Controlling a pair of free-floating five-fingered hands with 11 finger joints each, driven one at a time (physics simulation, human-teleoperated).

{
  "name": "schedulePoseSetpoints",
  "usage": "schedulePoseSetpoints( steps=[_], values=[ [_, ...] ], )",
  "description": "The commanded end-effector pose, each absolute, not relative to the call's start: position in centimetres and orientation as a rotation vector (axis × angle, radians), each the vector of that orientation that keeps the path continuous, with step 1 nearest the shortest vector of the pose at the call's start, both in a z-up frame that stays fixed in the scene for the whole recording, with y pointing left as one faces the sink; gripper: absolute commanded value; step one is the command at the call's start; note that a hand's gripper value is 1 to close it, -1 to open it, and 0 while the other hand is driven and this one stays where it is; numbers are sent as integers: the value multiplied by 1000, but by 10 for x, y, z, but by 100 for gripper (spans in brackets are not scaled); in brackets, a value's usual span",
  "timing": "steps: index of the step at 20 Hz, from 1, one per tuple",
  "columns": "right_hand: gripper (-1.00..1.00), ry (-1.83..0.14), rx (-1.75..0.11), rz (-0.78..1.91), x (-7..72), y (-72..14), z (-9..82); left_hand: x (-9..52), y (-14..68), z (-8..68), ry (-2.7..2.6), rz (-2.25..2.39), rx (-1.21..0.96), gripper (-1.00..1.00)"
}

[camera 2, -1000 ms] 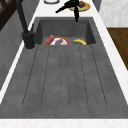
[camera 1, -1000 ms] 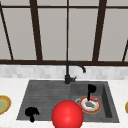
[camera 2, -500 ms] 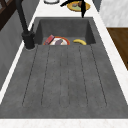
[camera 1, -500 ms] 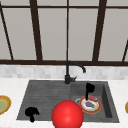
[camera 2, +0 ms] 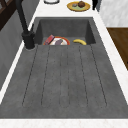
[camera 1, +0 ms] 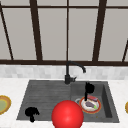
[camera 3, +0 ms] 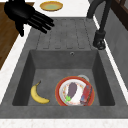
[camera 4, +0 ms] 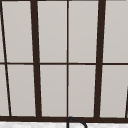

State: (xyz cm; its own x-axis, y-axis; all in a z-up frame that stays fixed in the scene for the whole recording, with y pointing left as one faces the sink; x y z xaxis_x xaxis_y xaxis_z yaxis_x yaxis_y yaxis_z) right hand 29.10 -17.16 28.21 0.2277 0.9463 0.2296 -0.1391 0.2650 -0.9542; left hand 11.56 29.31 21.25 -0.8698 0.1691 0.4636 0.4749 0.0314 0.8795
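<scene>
1. Right hand (camera 1: pixel 89 88): hangs above the sink basin (camera 3: pixel 47 72), over the red-rimmed plate (camera 1: pixel 99 108); whether its fingers are spread or closed, I cannot tell.
2. Left hand (camera 1: pixel 31 113): above the drainboard (camera 2: pixel 65 75), fingers straight and spread in the right side view (camera 3: pixel 25 16), holding nothing.
3. Plate contents: purple eggplant (camera 3: pixel 72 90), red packet (camera 3: pixel 86 94); banana (camera 3: pixel 37 95) just beside on the basin floor.
4. Risk, judged: a descent off centre would press the rim and tip the plate, spilling the eggplant.
5. Risk: the faucet (camera 1: pixel 72 71) stands near the right hand; a sideways swing could strike it.
6. Red ball (camera 1: pixel 67 115): blocks the front view of the basin's near edge.

dark-framed window (camera 4: pixel 67 62), white counter (camera 2: pixel 110 50), wood floor (camera 2: pixel 120 40)
</scene>
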Motion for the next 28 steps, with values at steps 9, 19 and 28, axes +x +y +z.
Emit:
schedulePoseSetpoints(
  steps=[9, 19, 28],
  values=[
    [-100, -1115, -971, 1004, 221, -165, 311, 116, 293, 213, -2075, -1926, -665, 0],
    [-100, -1254, -867, 1178, 223, -164, 313, 116, 293, 213, -2075, -1926, -665, 0],
    [-100, -1370, -801, 1197, 227, -168, 313, 116, 293, 213, -2075, -1926, -665, 0]
  ],
)
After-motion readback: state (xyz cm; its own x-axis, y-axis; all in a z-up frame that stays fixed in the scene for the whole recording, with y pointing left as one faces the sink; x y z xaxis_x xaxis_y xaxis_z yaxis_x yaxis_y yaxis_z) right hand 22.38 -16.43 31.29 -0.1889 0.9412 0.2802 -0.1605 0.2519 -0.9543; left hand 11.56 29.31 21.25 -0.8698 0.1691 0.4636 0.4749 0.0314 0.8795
